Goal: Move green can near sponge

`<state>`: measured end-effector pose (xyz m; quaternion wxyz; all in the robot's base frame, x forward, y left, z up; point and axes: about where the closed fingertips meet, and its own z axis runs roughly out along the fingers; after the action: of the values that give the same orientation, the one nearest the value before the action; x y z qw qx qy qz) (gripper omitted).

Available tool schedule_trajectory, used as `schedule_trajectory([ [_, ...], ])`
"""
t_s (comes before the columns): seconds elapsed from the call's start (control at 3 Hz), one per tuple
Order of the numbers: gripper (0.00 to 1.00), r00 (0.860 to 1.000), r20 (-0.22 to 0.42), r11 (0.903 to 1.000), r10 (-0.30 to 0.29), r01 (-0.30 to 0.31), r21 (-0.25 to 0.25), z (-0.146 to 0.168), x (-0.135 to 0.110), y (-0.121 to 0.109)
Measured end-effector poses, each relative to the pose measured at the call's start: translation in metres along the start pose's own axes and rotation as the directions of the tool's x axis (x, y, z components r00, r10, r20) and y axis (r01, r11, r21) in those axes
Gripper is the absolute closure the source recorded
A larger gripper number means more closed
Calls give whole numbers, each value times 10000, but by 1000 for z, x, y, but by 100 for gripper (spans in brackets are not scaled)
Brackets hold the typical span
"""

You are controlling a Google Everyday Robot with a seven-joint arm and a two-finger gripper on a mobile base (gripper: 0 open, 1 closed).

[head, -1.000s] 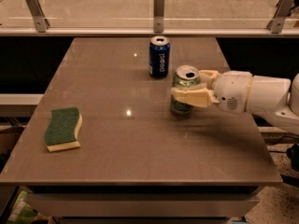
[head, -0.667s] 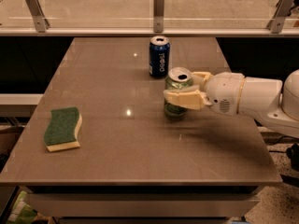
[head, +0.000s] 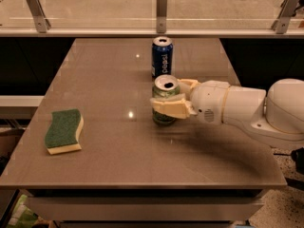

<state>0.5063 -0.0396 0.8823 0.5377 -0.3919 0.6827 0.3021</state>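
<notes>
gripper (head: pixel 167 97) at counter (head: pixel 118 165) middle, fingers clamped on green can (head: pixel 166 84) | near finger hides can's midsection from me | sponge (head: pixel 63 130) by left edge, well apart | arm (head: pixel 237 106) cut off right

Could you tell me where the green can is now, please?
Camera view: the green can is mid-table, held by the gripper, just in front of the Pepsi can, well right of the sponge.
</notes>
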Motion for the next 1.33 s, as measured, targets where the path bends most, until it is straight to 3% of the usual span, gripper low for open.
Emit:
schedule_trajectory([
  [0.33,100,9999,-6,9999,-116,116,-7,13,2,13],
  [1.33,100,9999,-16,9999,-126,126,-13,15,1,14],
])
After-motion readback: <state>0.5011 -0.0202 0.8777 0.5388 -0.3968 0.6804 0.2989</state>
